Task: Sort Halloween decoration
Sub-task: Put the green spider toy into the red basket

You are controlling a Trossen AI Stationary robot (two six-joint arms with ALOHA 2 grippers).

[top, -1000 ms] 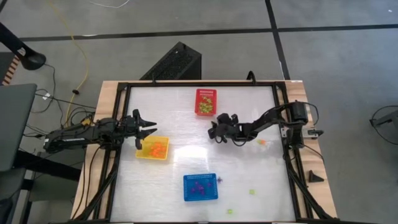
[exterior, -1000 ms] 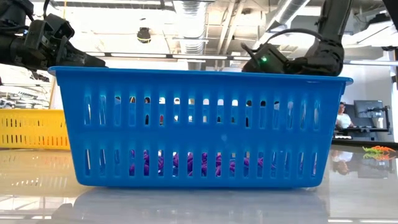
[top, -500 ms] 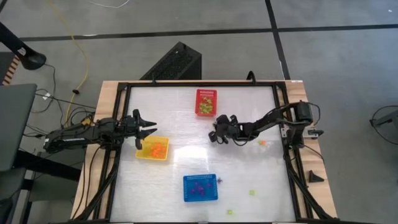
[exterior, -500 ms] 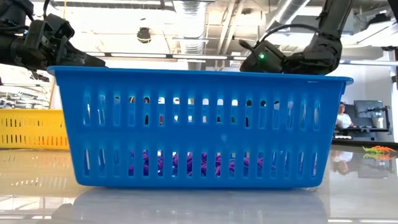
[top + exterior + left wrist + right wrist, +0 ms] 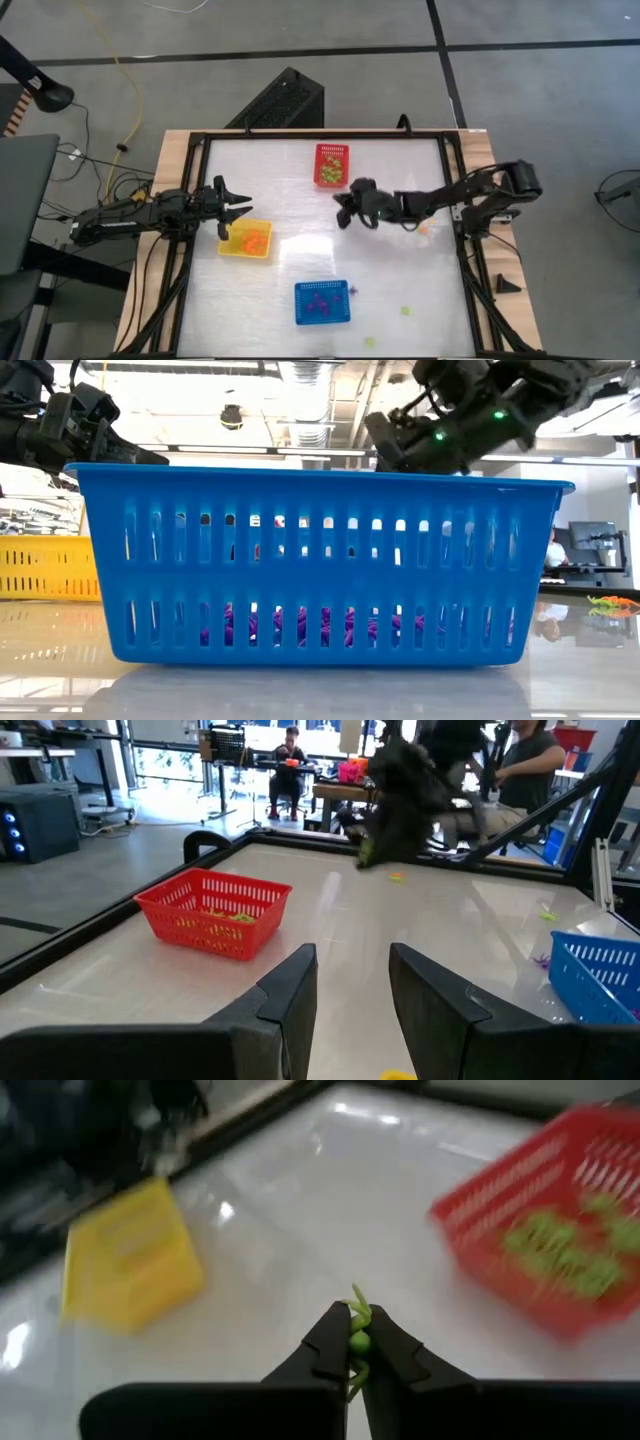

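The right gripper (image 5: 352,1342) is clenched on a light green trinket (image 5: 357,1336), which sticks out between its fingertips — it hangs above the white bench (image 5: 300,250), with the red basket (image 5: 333,164) just ahead of it and slightly to one side, already holding more light green pieces (image 5: 560,1255). The yellow basket (image 5: 246,238) lies well off from this gripper, across the bench, and holds orange trinkets (image 5: 248,238). The left gripper (image 5: 234,206) hovers right at the yellow basket's rim with its fingers (image 5: 290,990) parted and nothing between them. The blue basket (image 5: 322,301), holding purple trinkets (image 5: 300,625), sits at the bench's near edge, well apart from both grippers. A few loose pieces remain on the bench — an orange one (image 5: 422,229) beneath the right arm, a purple one (image 5: 352,290) beside the blue basket, and two light green ones (image 5: 405,309) farther along.
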